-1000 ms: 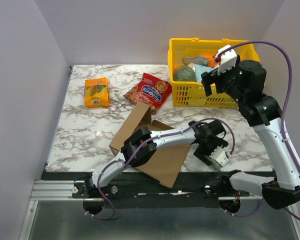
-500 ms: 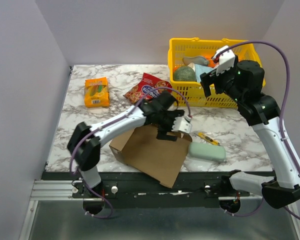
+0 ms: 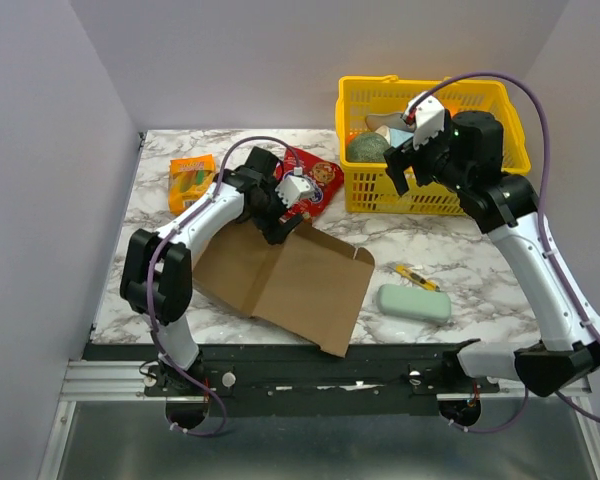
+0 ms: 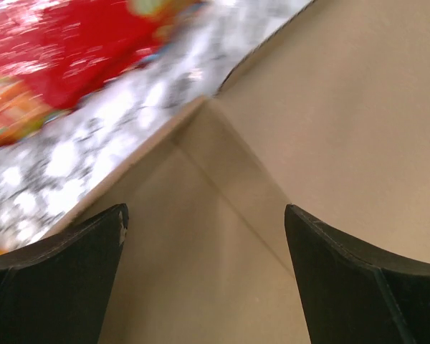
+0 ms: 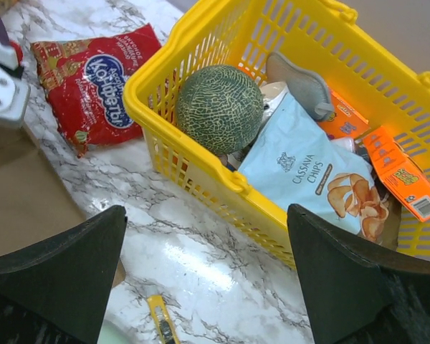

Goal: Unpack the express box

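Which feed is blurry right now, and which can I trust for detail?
Left wrist: smeared, the red snack bag and marble table streaked, the box soft. Right wrist: sharp, the chips bag print readable. Top external: crisp, evenly lit, soft shadows only.

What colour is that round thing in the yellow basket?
The melon is grey-green with a pale netted pattern; the right wrist view shows it best.

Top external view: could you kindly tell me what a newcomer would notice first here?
The bright yellow basket at the far right, with a green melon inside, draws the eye first. In the middle, the brown express box lies opened out on the marble table. The left gripper is at its far edge, beside the red snack bag.
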You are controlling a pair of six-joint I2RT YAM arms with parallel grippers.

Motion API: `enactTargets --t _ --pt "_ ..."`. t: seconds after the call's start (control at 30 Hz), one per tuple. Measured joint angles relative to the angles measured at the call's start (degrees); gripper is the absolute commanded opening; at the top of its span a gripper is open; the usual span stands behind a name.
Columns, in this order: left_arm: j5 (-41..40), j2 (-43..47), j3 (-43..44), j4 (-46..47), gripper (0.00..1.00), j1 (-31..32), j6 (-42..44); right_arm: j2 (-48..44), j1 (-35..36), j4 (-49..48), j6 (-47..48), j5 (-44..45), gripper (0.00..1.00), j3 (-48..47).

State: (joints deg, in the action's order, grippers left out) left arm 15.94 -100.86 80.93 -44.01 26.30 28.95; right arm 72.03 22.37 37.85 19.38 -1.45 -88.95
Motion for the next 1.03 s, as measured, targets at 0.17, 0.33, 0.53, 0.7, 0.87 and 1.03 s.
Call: enactTargets --t 0.17,0.33,0.53,0.7,0.87,1.03 --pt "3.8 1.6 1.2 -0.6 0.98 -0.9 -0.5 5.7 0.0 1.8 -1.0 -4.3 1.00 -5.2" --pt "12.8 7.3 1.3 -4.9 0.98 -0.5 2.7 8.7 0.0 4.6 -6.6 0.2 1.00 -8.9" --pt "17.7 18.6 3.5 -2.3 0.98 -1.1 0.0 10.0 0.0 9.3 -11.1 9.4 1.00 -11.0" --pt "19.3 20.6 7.2 3.7 0.98 -7.1 -9.1 8.8 0.0 9.1 -10.8 14.3 1.00 -10.7" --pt "19.5 20.5 10.3 9.7 0.98 -15.1 -18.1 7.9 0.0 6.4 -9.9 18.0 1.00 -11.2" --pt "17.9 20.5 13.1 14.5 0.98 -21.2 -24.9 8.0 0.0 3.2 -9.2 20.2 1.00 -13.7"
